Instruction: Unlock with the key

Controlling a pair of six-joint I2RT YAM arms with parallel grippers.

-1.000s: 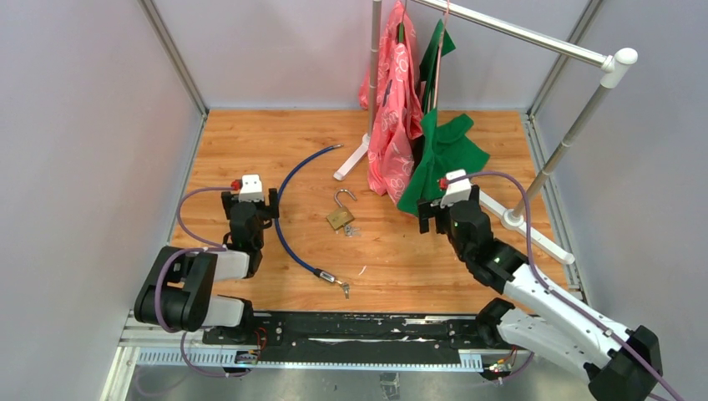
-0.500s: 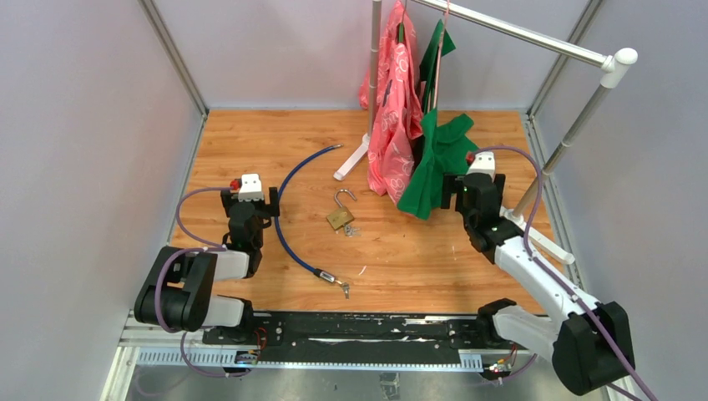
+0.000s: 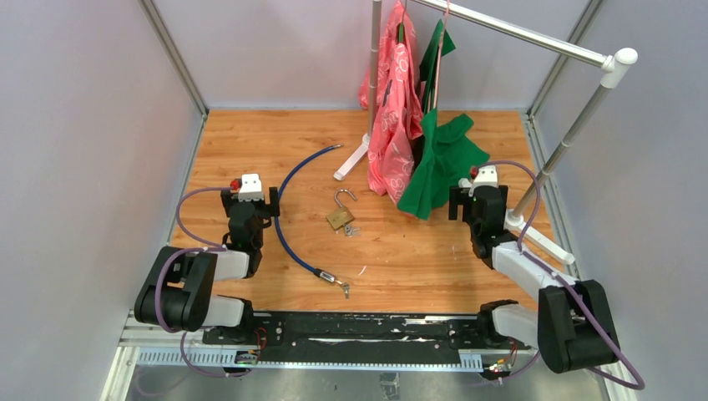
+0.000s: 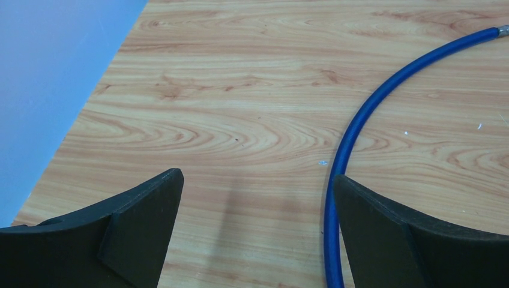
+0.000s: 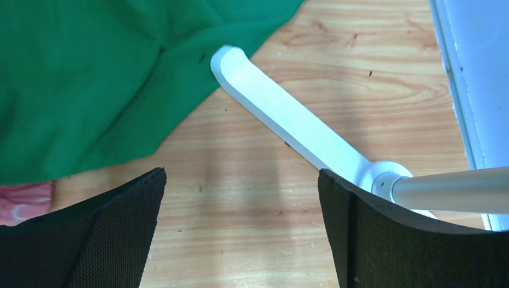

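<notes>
A brass padlock (image 3: 340, 218) lies mid-table with its shackle swung open, and small keys (image 3: 351, 230) rest against its right side. My left gripper (image 3: 249, 200) stands open to the left of the lock, low over the wood. In the left wrist view its jaws (image 4: 255, 198) hold nothing, and the blue cable (image 4: 359, 123) runs just inside the right finger (image 4: 384, 234). My right gripper (image 3: 477, 200) is open at the right, beside the green garment (image 3: 442, 159). Bare wood shows between its fingers (image 5: 240, 192).
A blue cable (image 3: 282, 213) curves from the back to a metal end fitting (image 3: 327, 276) near the front. A clothes rack (image 3: 518, 33) holds pink (image 3: 394, 109) and green garments. Its white foot (image 5: 294, 123) and pole (image 5: 456, 189) lie close to my right gripper. Grey walls enclose the table.
My right arm has moved to the right, away from the padlock, and lowered its gripper. The left arm stayed put. Padlock and keys have not moved.
</notes>
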